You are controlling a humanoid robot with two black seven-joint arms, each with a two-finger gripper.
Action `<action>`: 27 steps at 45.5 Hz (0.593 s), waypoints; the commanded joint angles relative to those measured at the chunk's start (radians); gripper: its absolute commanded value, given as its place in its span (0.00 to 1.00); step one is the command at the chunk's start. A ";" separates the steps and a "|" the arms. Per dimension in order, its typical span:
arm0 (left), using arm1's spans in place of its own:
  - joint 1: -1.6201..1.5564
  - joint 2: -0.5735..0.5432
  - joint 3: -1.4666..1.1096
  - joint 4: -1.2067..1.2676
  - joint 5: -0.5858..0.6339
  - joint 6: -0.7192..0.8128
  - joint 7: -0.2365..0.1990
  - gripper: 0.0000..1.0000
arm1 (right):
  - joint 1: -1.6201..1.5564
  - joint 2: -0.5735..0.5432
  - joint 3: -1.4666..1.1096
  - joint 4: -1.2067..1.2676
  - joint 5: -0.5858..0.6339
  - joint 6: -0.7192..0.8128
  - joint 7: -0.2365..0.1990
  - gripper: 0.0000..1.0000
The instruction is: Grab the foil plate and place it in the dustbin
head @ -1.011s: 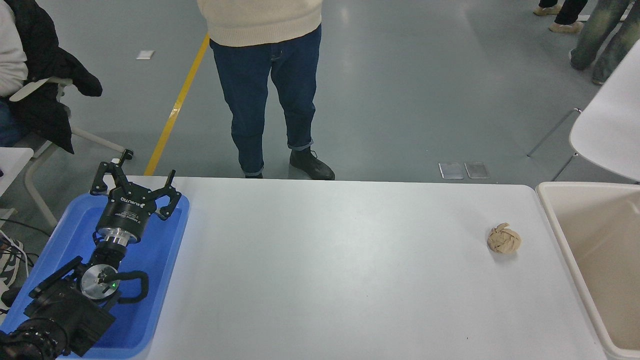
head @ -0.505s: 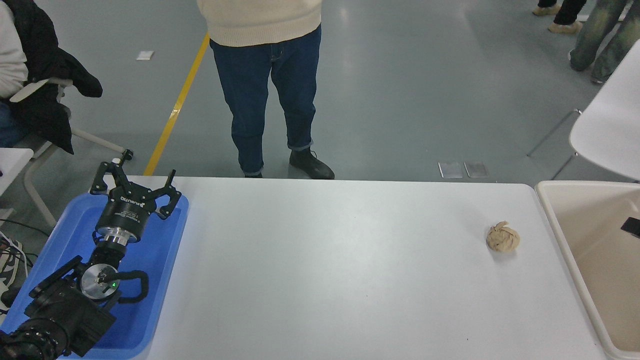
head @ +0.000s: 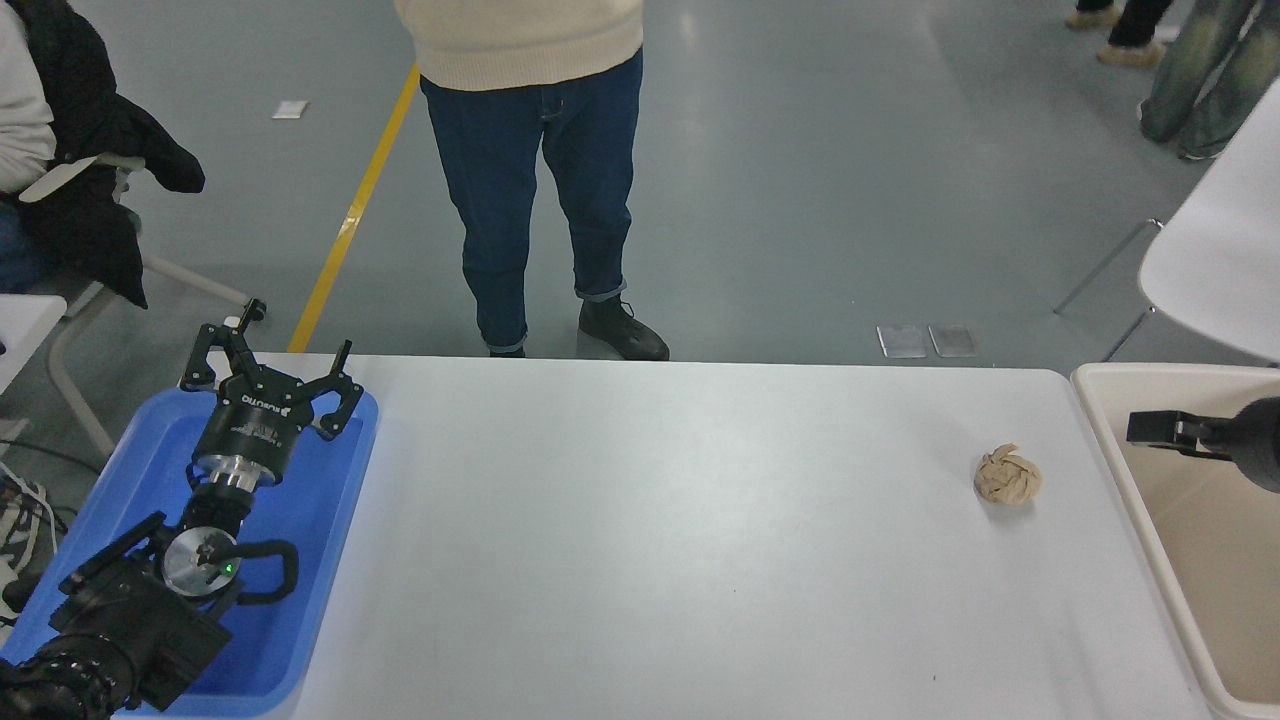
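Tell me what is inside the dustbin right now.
Over the dustbin the right gripper reaches in from the right edge. The inside on show is bare tan plastic, with no foil plate; the rest is cut off by the frame.

Smooth plastic dustbin point(head: 1100, 425), crumpled paper ball point(head: 1007, 475)

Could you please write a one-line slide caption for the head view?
Right gripper enters over the dustbin; paper ball on the table; left gripper parked over the blue tray.
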 commanded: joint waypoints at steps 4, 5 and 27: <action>0.000 0.000 0.000 0.000 0.000 0.000 0.000 1.00 | 0.261 0.160 -0.044 0.017 0.163 0.440 0.001 1.00; 0.000 0.000 0.000 0.000 0.000 0.000 0.000 1.00 | 0.271 0.163 -0.037 0.017 0.165 0.460 0.001 1.00; 0.000 0.000 0.000 0.000 0.000 0.000 0.000 1.00 | 0.468 0.291 -0.024 0.017 0.218 0.520 0.001 1.00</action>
